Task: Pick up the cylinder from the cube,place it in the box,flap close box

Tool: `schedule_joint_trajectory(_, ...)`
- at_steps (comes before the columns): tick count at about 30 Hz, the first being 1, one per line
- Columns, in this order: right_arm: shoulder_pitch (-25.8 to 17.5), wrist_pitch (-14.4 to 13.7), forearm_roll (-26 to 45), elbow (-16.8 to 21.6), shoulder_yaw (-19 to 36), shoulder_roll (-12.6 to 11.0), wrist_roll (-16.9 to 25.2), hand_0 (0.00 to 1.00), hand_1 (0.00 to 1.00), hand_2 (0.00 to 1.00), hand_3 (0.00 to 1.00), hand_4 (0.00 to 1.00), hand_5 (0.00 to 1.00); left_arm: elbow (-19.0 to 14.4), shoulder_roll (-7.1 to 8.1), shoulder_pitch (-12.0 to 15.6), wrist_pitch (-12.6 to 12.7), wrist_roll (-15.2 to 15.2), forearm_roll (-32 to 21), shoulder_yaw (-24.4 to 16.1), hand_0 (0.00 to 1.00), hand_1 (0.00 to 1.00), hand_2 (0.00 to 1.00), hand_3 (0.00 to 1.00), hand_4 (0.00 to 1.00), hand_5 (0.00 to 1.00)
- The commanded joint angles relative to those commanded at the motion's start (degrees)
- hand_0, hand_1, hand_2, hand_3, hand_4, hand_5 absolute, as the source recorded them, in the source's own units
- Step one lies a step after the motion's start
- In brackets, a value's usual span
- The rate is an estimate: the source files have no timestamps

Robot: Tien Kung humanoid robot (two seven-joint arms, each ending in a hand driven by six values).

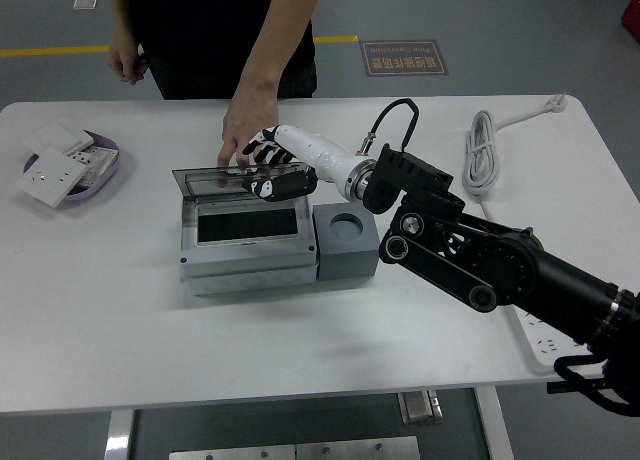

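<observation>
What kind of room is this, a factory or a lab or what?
Probably a robotics lab or test workshop: a plain white table on a grey floor with yellow line tape, a person standing across from the robot, and a coiled cable.

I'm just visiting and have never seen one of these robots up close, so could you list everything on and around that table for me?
Table: one, white, fills the view.
Box: one, grey, table centre, clear flap partly lowered.
Cube: one, grey, round hole on top, touching the box's right side.
Dish: one, purple, far left, holding white switch plates.
Cable: one, white, coiled, far right.
Power strip: one, white, right edge.
Floor sign: one, brown, beyond the table.
Person's hand: one, behind the flap.
Right robot hand: one, black and white, on the flap.
</observation>
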Motion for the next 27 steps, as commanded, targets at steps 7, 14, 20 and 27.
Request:
schedule_joint_trajectory(7, -1.7, 0.0, -0.9, 3.0, -0.1, -1.1, -0.4, 0.68, 0.653, 0.694, 0.733, 0.712, 0.392, 0.0, -0.11, 0.2, 0.0, -0.1, -0.2, 0.1, 0.597, 0.578, 0.589, 0.582, 0.64, 0.201)
schedule_joint_trajectory(14, -2.7, 0.1, -2.3, 5.8, -0.2, -1.6, -0.9, 0.675, 0.652, 0.694, 0.732, 0.711, 0.393, 0.0, -0.25, 0.4, 0.1, 0.0, -0.2, -0.1, 0.597, 0.578, 0.589, 0.582, 0.64, 0.2)
schedule_joint_trajectory(20, -3.0, 0.4, -3.2, 7.3, -0.9, -1.5, -1.4, 0.66, 0.647, 0.695, 0.731, 0.71, 0.392, 0.0, -0.35, 0.5, 0.1, 0.0, 0.2, -0.5, 0.597, 0.578, 0.59, 0.582, 0.639, 0.2)
schedule_joint_trajectory(27, -3.6, 0.8, -3.3, 8.1, -2.0, -1.1, -1.6, 0.663, 0.649, 0.698, 0.73, 0.705, 0.389, 0.0, -0.45, 0.5, 0.1, 0.1, 0.4, -0.7, 0.597, 0.578, 0.589, 0.582, 0.64, 0.199)
